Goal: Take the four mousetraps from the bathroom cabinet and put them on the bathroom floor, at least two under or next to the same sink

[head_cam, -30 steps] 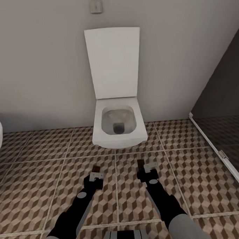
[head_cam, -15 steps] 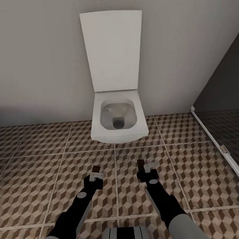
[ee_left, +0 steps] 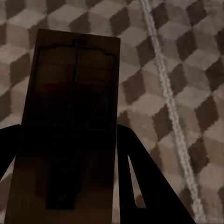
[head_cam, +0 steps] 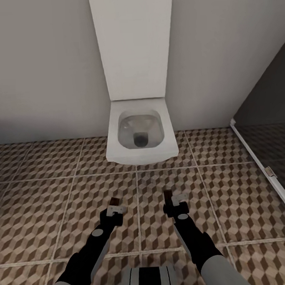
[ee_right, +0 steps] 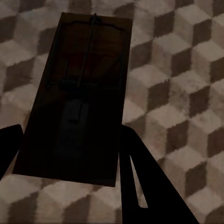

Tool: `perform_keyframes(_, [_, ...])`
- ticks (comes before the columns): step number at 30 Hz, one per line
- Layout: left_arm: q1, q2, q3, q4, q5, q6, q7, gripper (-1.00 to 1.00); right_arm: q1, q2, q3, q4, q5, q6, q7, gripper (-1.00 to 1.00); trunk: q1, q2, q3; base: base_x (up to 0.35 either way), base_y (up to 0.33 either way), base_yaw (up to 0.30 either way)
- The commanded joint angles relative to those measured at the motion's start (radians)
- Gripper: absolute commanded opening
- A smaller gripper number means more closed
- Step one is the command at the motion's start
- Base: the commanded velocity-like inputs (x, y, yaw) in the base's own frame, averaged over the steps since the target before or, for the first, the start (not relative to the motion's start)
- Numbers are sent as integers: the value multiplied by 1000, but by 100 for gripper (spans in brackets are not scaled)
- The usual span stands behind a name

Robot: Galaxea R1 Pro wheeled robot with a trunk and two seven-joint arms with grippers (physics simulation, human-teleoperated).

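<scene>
A small flat wooden mousetrap with dark wire parts (ee_left: 70,126) is held clamped between the dark fingers of the left gripper (head_cam: 114,207), and a second, darker wooden mousetrap with a coiled spring (ee_right: 77,95) is clamped in the right gripper (head_cam: 170,203); both boards are carried above the brown-and-beige cube-patterned bathroom floor tiles (head_cam: 46,214), with a pale grout line (head_cam: 139,218) running between the two arms. At twelve o'clock from the robot a white wall-hung toilet with its lid raised (head_cam: 140,134) stands against the grey wall, and a dark glass shower panel with a white base rail (head_cam: 265,169) is seen at about two o'clock. The wide white sink is not yet faced, so a release here would probably leave these traps beside the toilet instead, and the sink condition could be missed. A drop from carrying height might also flip or bounce a board.
</scene>
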Motion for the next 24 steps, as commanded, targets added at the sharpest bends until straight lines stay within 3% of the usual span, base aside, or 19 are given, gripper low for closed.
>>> perform_keyframes(1, [0,1,-4,-1,2,6,8,-100,0,0,2,-1,6,8,-2,-100,0,-1,-5,0,0,0])
perform_keyframes(24, [0,1,-4,0,2,6,8,-100,0,0,2,-1,6,8,-2,-100,11,-6,-94,0,0,0])
